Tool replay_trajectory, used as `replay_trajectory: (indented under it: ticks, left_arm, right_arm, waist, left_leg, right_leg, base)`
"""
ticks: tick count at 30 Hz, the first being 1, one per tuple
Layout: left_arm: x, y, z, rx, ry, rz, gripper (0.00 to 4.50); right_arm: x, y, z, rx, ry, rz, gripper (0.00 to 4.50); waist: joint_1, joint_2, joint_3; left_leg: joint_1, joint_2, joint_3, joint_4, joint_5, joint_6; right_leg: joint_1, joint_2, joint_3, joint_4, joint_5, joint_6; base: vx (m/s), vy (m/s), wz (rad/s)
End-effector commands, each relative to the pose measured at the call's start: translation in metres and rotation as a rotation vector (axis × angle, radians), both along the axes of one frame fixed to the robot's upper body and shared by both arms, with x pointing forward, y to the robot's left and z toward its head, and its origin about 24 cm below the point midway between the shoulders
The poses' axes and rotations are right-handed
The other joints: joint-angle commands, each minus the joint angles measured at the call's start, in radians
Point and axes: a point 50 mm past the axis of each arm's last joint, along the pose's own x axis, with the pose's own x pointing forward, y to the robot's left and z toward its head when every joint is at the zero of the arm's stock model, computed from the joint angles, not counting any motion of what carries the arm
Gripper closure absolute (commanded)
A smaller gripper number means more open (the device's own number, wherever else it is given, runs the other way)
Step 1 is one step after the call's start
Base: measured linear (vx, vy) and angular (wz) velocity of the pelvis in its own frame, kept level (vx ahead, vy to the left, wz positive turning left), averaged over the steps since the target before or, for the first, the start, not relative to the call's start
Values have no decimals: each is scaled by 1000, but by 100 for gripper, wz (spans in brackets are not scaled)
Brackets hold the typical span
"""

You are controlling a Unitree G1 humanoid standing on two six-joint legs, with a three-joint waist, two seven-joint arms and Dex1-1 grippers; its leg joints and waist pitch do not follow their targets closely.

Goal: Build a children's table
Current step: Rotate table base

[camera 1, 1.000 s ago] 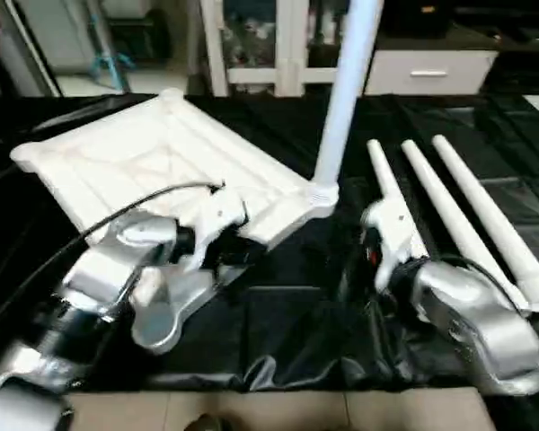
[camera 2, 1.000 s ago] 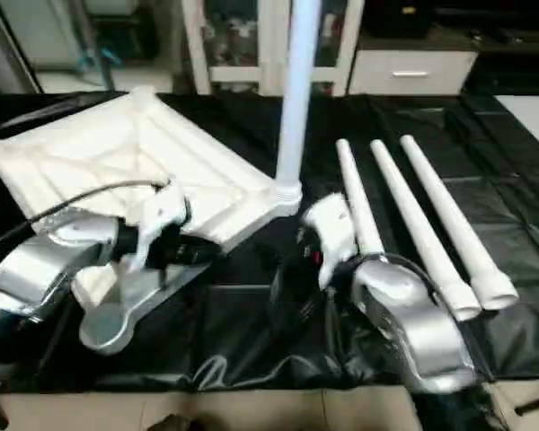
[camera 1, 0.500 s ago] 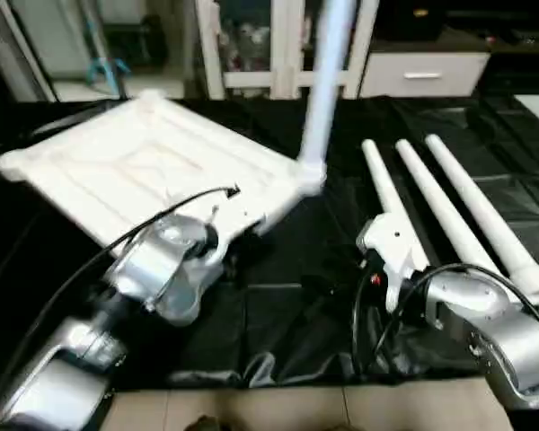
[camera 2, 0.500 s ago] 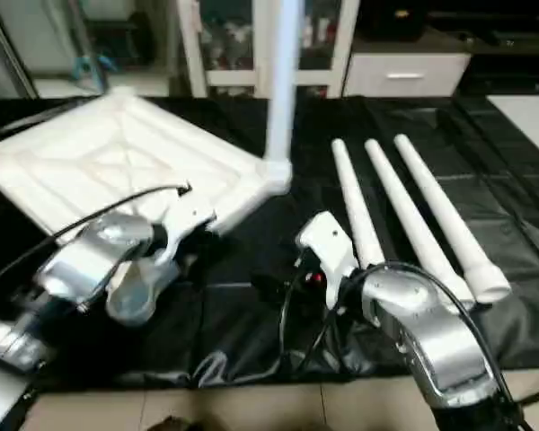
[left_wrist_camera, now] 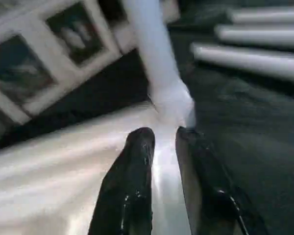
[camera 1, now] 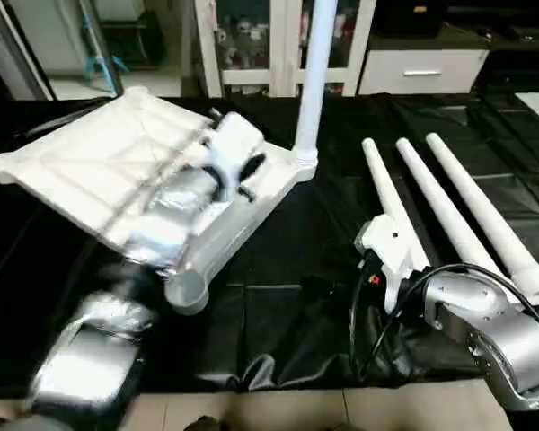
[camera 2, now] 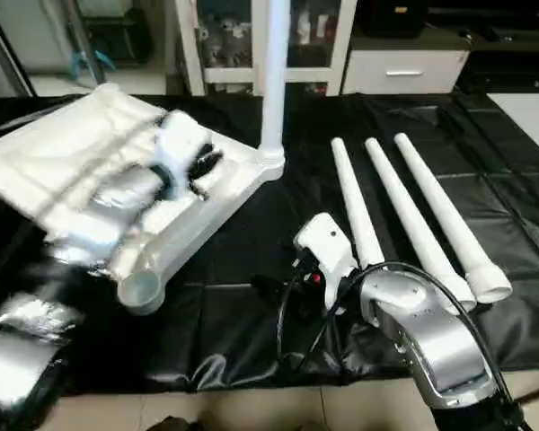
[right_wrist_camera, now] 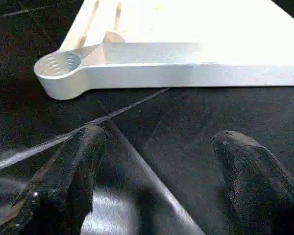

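Spread across the whole scene: black-covered work surface (camera 1: 305, 269), creased and glossy. Behind it, a white glass-door cabinet (camera 1: 251, 40) and a white drawer unit (camera 1: 422, 70).

On the robot's left half of the cover, lying ribbed underside up: white tabletop (camera 1: 81, 162), one open round corner socket (camera 2: 140, 289) at the near corner, seen too from the right wrist (right_wrist_camera: 61, 63). Standing upright in the far right corner socket (camera 1: 304, 163): one fitted leg (camera 1: 313, 72), rising out past the upper edge.

To the robot's right of the tabletop, well apart from it: three loose legs (camera 1: 449, 211) laid side by side on the cover, thick ends toward the robot, thin tips pointing away.

Reaching over the tabletop, blurred: left arm (camera 1: 175, 224), its left gripper (left_wrist_camera: 164, 134) with the two black fingers (left_wrist_camera: 137, 161) only narrowly parted, tips near the base of the fitted leg above the tabletop's edge, nothing between them.

Low over the bare cover, just beside the nearest loose leg: right arm (camera 1: 485, 328). In the wrist view, right gripper (right_wrist_camera: 159, 134) spread wide, fingers (right_wrist_camera: 78, 161) empty, pointed toward the open near socket.
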Motion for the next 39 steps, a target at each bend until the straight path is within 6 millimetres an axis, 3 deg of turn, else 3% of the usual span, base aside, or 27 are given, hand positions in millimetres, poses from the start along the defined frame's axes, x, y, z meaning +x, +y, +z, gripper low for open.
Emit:
replay_trajectory:
  ticks: [1,2,3,6,7,8,10,11,15,18,23,27,29,30,31,32,35,39]
  left_arm:
    - [-17,29,-2,52,100,-24,348]
    - [-20,40,-3,79,109,-2,348]
    - [-23,53,-3,113,117,36,348]
    - [-28,102,-1,224,111,228,348]
    - [-30,124,-1,266,113,326,348]
    - [-31,128,-1,276,113,348,348]
    - [-37,156,-5,364,137,477,348]
    - [-42,163,-8,391,163,510,348]
    - [-46,171,-22,380,239,583,348]
    - [-47,176,-32,322,283,651,348]
    - [-43,175,-40,100,327,765,348]
    - [-39,165,-52,107,361,730,348]
    - [-33,155,-55,108,334,669,348]
    - [-30,141,-56,121,333,578,348]
    - [-30,141,-56,121,333,578,348]
    - [-32,124,-61,142,376,473,348]
    - [-38,108,-66,177,420,347,348]
    - [-42,85,-69,192,432,210,348]
  right_arm:
    - [-3,2,2,2,4,28,66]
    - [-4,3,2,1,5,29,66]
    - [-4,3,1,0,5,30,66]
    - [-4,3,0,-3,6,26,66]
    - [-3,4,-1,-3,6,24,66]
    - [-3,4,-1,-3,6,24,66]
    - [-3,5,-2,-5,7,26,66]
    - [-2,5,-2,-5,8,29,66]
    - [-1,6,-2,-8,5,34,66]
    - [-1,6,-2,-13,1,33,66]
    - [-1,6,-3,-21,-1,33,66]
    - [-1,7,-4,-25,-1,44,66]
    - [0,7,-3,-25,-1,46,66]
    - [0,6,-3,-31,-4,47,66]
    - [0,6,-3,-31,-4,47,66]
    - [0,5,-3,-36,-6,45,66]
    - [0,5,-3,-37,-6,44,66]
    - [-1,5,-3,-38,-7,43,66]
  waist:
    - [7,-12,-63]
    - [6,-8,-63]
    - [1,-4,-57]
    - [5,2,-55]
    - [9,2,-54]
    - [10,-13,-53]
    - [12,-8,-55]
    - [11,-6,-57]
    - [15,-6,-61]
    - [20,-10,-64]
    - [20,-14,-66]
    - [20,-18,-66]
    - [21,-17,-67]
    - [20,-14,-66]
    - [22,-13,-68]
    - [24,-13,-66]
    - [39,-12,-66]
    - [36,-11,-65]
  left_leg:
    - [25,33,-19,-63,-202,28]
    - [21,35,-25,-66,-217,18]
    - [24,32,-22,-71,-260,2]
    - [41,36,-23,-75,-324,-32]
    - [44,35,-23,-75,-336,-43]
    - [36,32,-24,-76,-334,-42]
    - [35,31,-26,-78,-326,-43]
    - [35,34,-29,-81,-324,-50]
    - [40,33,-25,-78,-316,-56]
    - [35,32,-25,-78,-303,-55]
    - [30,29,-24,-73,-282,-44]
    - [30,30,-25,-74,-280,-32]
    - [30,30,-25,-73,-279,-29]
    - [31,32,-26,-74,-280,-31]
    - [33,34,-25,-73,-280,-31]
    - [33,33,-25,-73,-283,-31]
    - [37,38,-25,-78,-293,-46]
    - [33,35,-25,-78,-303,-50]
  right_leg:
    - [38,-53,33,-73,-214,-206]
    - [41,-59,34,-68,-235,-198]
    - [32,-49,33,-78,-298,-173]
    - [19,-46,37,-85,-331,-151]
    - [17,-45,38,-84,-321,-150]
    - [23,-46,39,-80,-328,-142]
    - [24,-49,40,-81,-334,-131]
    - [23,-50,41,-77,-314,-122]
    - [18,-48,42,-73,-232,-151]
    - [26,-50,41,-69,-201,-157]
    - [33,-52,40,-69,-187,-174]
    - [32,-53,40,-73,-205,-163]
    - [32,-53,40,-75,-208,-159]
    - [31,-53,41,-74,-204,-159]
    - [30,-53,41,-75,-199,-159]
    - [29,-53,41,-76,-201,-161]
    - [27,-55,42,-74,-206,-163]
    - [31,-54,41,-75,-210,-159]
  base:
    - [0,0,0]
    - [0,0,0]
    - [0,0,0]
    - [0,0,0]
    - [0,0,0]
    - [0,0,0]
    - [0,0,0]
    - [0,0,0]
    - [0,0,0]
    - [0,0,0]
    - [0,0,0]
    - [0,0,0]
    - [0,0,0]
    - [0,0,0]
    - [0,0,0]
    - [0,0,0]
    - [0,0,0]
    - [0,0,0]
